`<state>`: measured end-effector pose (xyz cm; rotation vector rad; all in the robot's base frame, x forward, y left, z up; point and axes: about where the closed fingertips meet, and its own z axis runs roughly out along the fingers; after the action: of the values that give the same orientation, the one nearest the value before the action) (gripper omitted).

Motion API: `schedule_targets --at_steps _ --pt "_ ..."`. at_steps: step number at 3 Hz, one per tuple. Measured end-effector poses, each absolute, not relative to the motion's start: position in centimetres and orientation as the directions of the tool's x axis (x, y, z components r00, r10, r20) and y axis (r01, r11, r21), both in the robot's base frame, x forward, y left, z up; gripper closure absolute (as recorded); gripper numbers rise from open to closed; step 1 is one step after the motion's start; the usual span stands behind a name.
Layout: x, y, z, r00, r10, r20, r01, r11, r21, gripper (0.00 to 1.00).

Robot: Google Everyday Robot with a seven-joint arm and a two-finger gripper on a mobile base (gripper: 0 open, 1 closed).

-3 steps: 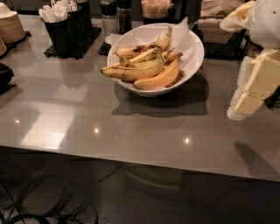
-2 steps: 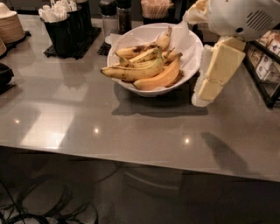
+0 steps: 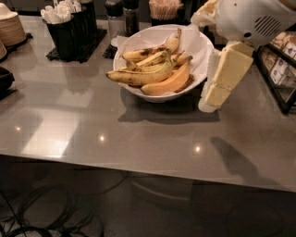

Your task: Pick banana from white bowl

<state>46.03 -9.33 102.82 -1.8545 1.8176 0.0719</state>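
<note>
The white bowl [image 3: 202,52], lined with crumpled white paper, stands at the back middle of the grey counter. It holds several bananas. The long curved yellow-green banana [image 3: 138,76] with brown freckles lies across the front of the pile. A plump orange-tinted banana [image 3: 169,82] lies just in front of it, and shorter browned bananas [image 3: 147,52] lie behind. My gripper [image 3: 211,102], cream-coloured under a white wrist housing, hangs just to the right of the bowl's rim and points down and left. It is outside the bowl and holds nothing that I can see.
A black caddy of white utensils [image 3: 68,28] stands back left, with a stack of brown dishes [image 3: 10,27] at the far left. Shakers [image 3: 122,16] and a stick holder [image 3: 164,9] stand behind the bowl. A rack of packets [image 3: 282,69] stands at the right edge.
My gripper has moved left from the right edge of the view to just beside the bowl's right rim. The bananas and bowl have not moved.
</note>
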Motion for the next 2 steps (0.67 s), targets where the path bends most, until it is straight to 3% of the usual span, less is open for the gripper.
schedule_targets --at_steps 2 --pt "54.2 -3.2 100.9 0.221 -0.838 -0.499 -0.947 -0.063 -0.315 0.00"
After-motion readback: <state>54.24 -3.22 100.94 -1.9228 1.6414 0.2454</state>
